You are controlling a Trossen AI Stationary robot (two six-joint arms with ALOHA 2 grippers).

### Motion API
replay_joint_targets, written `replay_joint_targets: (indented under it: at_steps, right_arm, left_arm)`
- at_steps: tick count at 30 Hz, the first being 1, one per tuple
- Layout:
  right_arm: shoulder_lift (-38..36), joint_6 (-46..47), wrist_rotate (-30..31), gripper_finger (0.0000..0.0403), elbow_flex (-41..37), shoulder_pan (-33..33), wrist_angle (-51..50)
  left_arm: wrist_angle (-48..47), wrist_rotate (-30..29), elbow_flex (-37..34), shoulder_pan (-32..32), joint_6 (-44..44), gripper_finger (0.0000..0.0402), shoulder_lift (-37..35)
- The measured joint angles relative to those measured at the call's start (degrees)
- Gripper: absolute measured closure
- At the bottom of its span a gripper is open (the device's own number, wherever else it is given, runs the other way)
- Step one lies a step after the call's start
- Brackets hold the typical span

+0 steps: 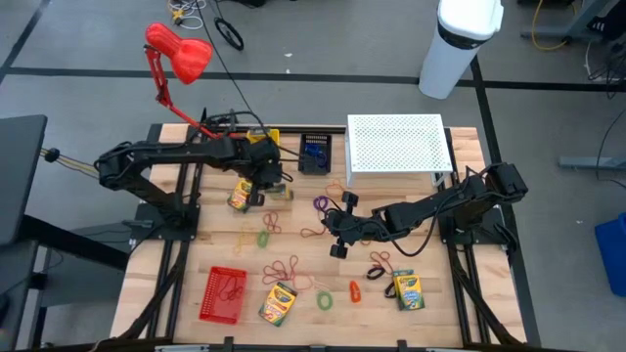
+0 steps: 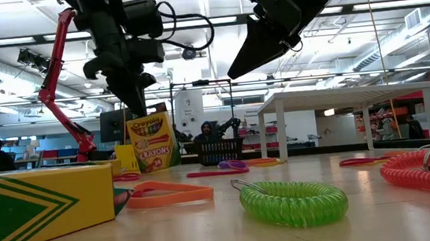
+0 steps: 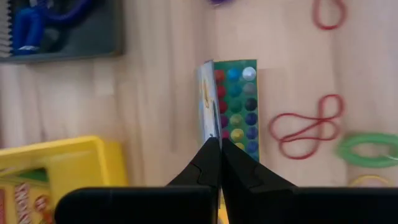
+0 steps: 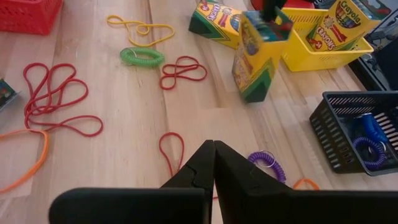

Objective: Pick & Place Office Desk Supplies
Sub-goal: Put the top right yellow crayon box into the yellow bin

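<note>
Your left gripper [image 1: 256, 181] sits left of centre in the high view, its jaws clenched on the top edge of a yellow-and-green cardboard crayon box [image 4: 255, 57]; in the low view that box hangs upright with its bottom near the wooden counter [image 1: 430, 318], though you cannot tell whether it touches. Just beside it, toward the upper middle of the high view, stands a yellow plastic bin [image 4: 323, 53] holding another crayon box, and a black mesh basket [image 1: 315, 154] with blue coils. Your right gripper [image 1: 337, 235] hovers near the middle of the counter, jaws pressed together on nothing. Thin red rubber bands [image 1: 284, 269] lie scattered below centre, a green coil loop [image 2: 294, 200] near the front edge, and a red mesh tray [image 1: 223, 293] at lower left.
</note>
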Motion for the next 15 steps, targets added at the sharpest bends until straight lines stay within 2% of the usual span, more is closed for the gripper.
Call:
replay_joint_targets:
  at_steps: [4,15]
  right_arm:
    - [0.0,0.0,0.0,0.0384,0.0,0.0,0.0]
    - [0.0,0.0,0.0,0.0384,0.0,0.0,0.0]
  left_arm:
    - [1.3,-2.0,0.0,1.2,0.0,0.0393,0.1]
    - [3.4,-2.1,0.0,1.9,0.0,0.0388,2.0]
